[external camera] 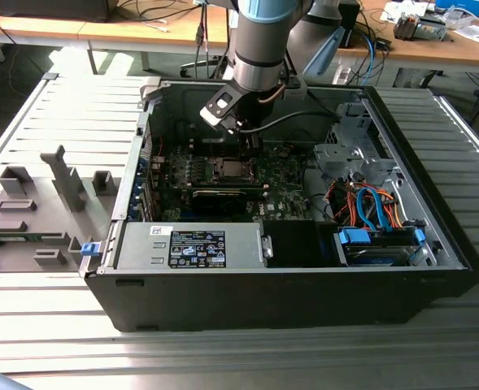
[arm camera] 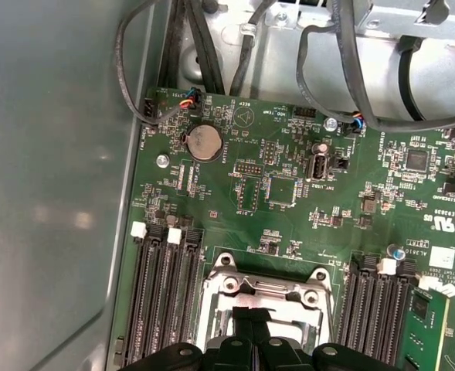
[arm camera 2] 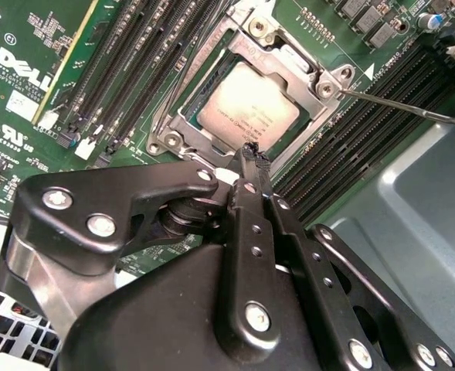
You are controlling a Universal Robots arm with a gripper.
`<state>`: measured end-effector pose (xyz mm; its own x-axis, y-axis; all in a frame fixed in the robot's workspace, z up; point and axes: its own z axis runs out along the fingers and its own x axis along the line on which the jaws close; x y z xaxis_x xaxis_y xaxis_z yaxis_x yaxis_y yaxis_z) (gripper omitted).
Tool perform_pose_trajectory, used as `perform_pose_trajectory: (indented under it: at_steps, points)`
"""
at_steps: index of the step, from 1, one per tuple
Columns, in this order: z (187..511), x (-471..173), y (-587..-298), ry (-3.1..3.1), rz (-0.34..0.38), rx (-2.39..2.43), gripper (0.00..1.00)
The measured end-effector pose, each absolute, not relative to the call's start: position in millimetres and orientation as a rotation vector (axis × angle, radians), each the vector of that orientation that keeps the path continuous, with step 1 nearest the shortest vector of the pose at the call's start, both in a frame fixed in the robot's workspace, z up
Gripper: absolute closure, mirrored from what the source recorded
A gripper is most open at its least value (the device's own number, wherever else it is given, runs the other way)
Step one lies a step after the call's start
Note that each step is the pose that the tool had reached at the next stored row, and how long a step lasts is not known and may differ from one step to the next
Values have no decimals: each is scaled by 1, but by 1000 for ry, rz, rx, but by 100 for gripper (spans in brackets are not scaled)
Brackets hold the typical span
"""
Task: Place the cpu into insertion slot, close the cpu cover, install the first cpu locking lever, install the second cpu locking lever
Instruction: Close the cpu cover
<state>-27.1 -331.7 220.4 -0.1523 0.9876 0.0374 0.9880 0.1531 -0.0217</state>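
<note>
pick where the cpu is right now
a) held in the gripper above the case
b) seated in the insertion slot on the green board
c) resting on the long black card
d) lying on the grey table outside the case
b: in the second wrist view the cpu lies flat, silver top up, inside the metal-rimmed insertion slot, with the gripper tips close to its edge.
</note>
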Motion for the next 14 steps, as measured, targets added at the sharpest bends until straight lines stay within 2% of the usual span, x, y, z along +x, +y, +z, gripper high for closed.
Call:
perform_pose_trajectory:
  at_steps: [14]
  points:
    - [217,-27,-332,-2353,-12,-2017,89]
